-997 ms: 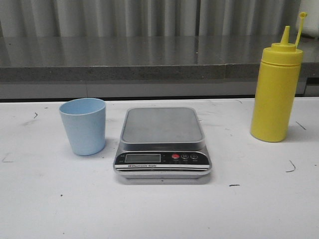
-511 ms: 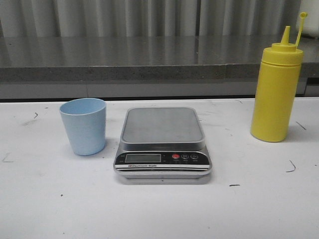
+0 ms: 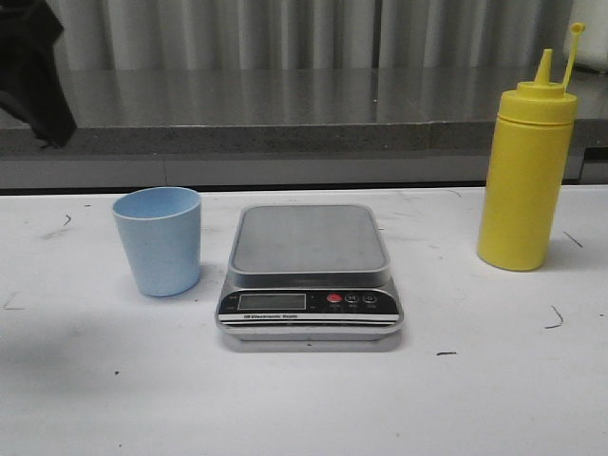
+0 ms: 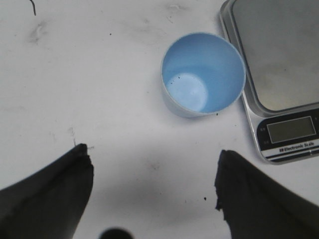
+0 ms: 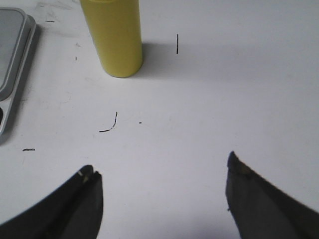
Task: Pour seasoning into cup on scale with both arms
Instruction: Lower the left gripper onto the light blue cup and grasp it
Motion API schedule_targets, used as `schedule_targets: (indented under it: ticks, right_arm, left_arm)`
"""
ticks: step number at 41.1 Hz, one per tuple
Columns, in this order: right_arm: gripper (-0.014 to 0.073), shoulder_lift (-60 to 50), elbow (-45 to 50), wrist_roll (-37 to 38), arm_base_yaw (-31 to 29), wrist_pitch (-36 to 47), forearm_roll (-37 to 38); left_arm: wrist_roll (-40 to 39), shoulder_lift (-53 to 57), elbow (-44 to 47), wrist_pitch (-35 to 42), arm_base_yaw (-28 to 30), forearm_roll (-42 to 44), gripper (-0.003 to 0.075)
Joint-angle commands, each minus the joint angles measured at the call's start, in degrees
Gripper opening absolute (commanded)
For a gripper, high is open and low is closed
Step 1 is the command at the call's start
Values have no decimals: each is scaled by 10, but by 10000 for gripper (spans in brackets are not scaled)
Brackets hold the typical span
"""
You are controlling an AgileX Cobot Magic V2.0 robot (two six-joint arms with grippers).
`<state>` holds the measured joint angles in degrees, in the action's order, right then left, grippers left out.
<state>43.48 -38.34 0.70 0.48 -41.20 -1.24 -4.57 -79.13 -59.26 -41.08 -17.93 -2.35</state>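
Beside the scale, the blue cup waits; both end effectors gape wide, holding nothing.

matt plastic cup, brushed steel scale

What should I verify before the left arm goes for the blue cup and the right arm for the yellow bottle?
1. Pale blue tapered plastic cup upright, empty apart from a few dark specks: ok.
2. Cup on the flat silver digital scale: not ok; it stands on the table beside it.
3. Scale's steel platform bare: ok.
4. Tall yellow plastic squeeze bottle upright, tethered cap off the nozzle: ok.
5. Left gripper open, facing the cup: ok.
6. Right gripper open, holding nothing, bottle ahead of it: ok.
7. Scale display reading: none, it is blank.
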Motion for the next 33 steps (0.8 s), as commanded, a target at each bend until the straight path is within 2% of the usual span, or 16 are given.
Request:
schedule_targets:
  ticks: [1,14,23,26,33]
  right_arm:
    - [539,1,-18,-7,-2,37,1]
    - [539,1,-18,-7,-2,37,1]
    - [539,1,-18,-7,-2,37,1]
    - [539,1,-18,-7,-2,37,1]
    - [539,1,-18,-7,-2,37,1]
  left_arm:
    - [-3,-34,-54,13,-4,-8,491]
    - [-3,-187,-177,-33,-4,-8,491]
    - [-3,-251,-216,-41,-4,-8,486]
    - [-3,-258,-217,-30,-4,-8,438]
    - [-3,-262,-217,-10,-4,-9,210]
